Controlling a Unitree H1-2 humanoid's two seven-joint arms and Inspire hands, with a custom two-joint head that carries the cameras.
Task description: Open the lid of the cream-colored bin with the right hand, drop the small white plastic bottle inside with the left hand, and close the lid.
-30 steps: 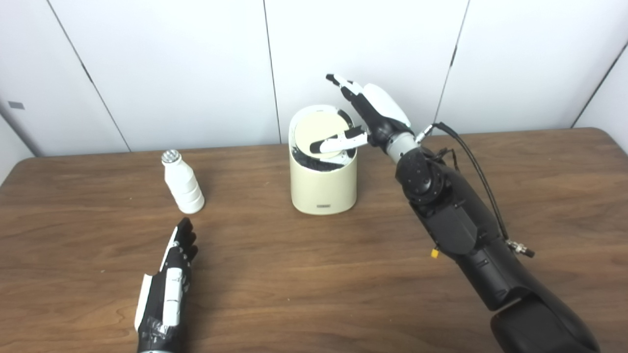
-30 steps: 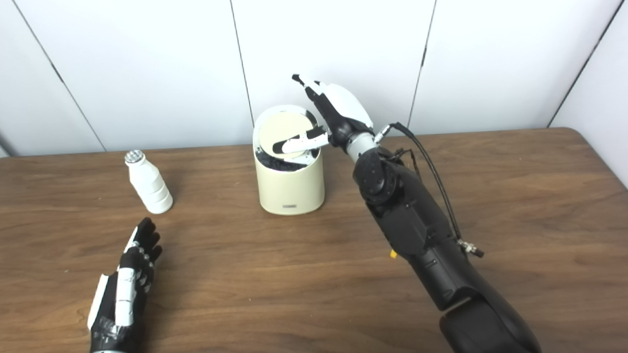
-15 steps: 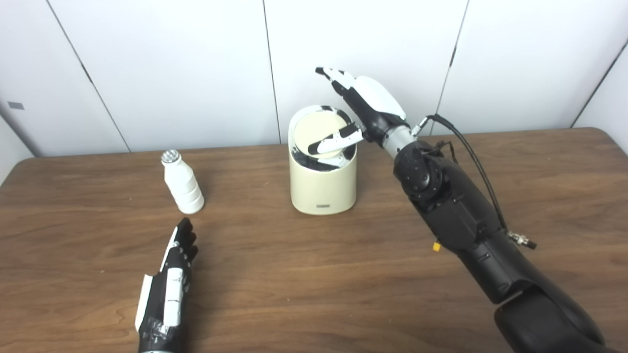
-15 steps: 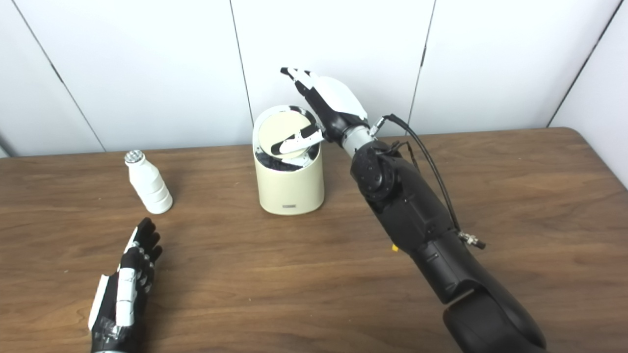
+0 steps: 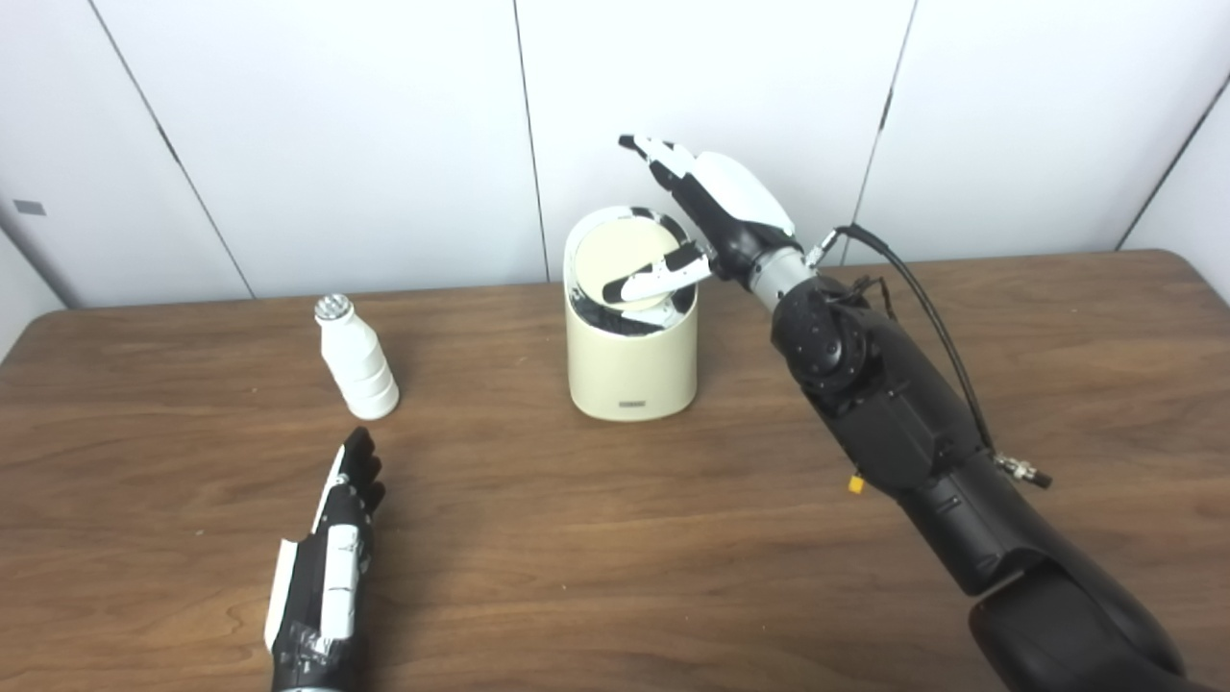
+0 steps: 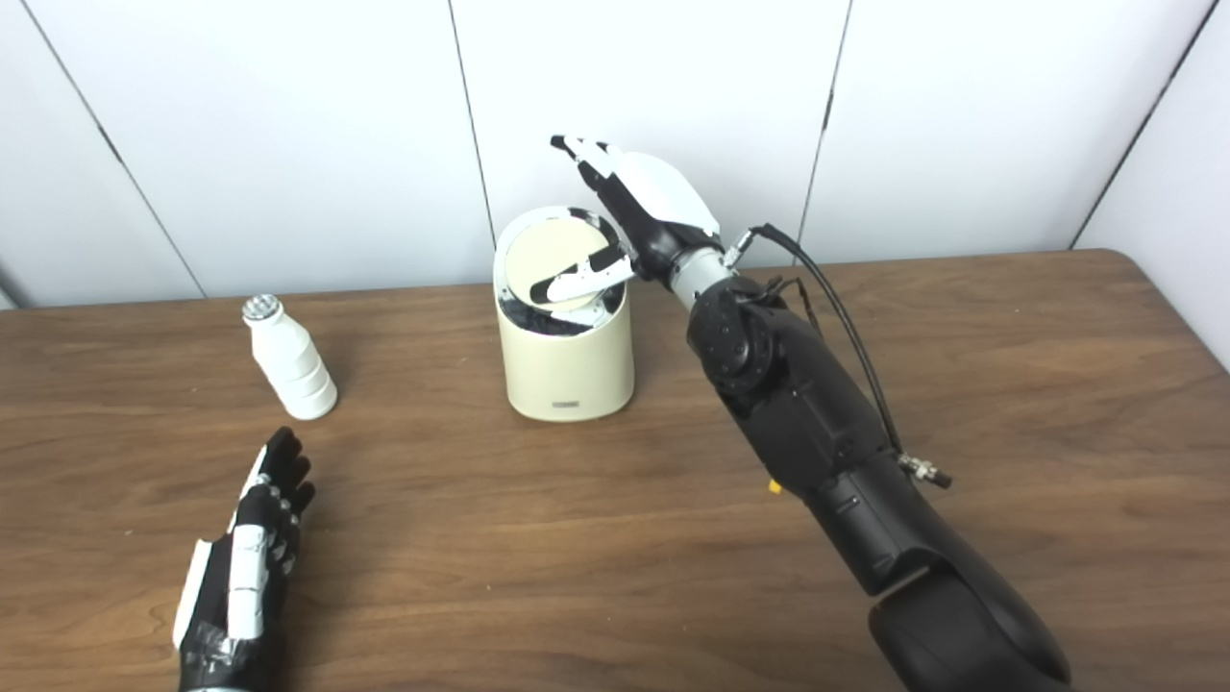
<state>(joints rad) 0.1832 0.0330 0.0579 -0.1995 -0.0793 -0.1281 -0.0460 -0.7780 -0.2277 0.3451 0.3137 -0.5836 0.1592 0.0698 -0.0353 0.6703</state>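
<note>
The round lid of the cream-colored bin is still sitting shut and flat, the shiny ring around it showing dark reflections along the front, though the right hand is pressing its thumb across the disc while its fingers are reaching up and spread above the far rim, gripping nothing. With the bin still closed, there is no opening for a bottle yet.

Well to the left of the bin, the small white plastic bottle is standing upright on the wooden table, untouched. Near it, closer to the camera, the left hand is hovering upright above the wood, released and empty, fingers pointing toward the bottle; it seems to be waiting its turn.

Bare tabletop is lying between bottle and bin, so a carry across looks unobstructed. Behind the bin, the white wall panels are standing close, leaving little room for the right hand's fingers.
</note>
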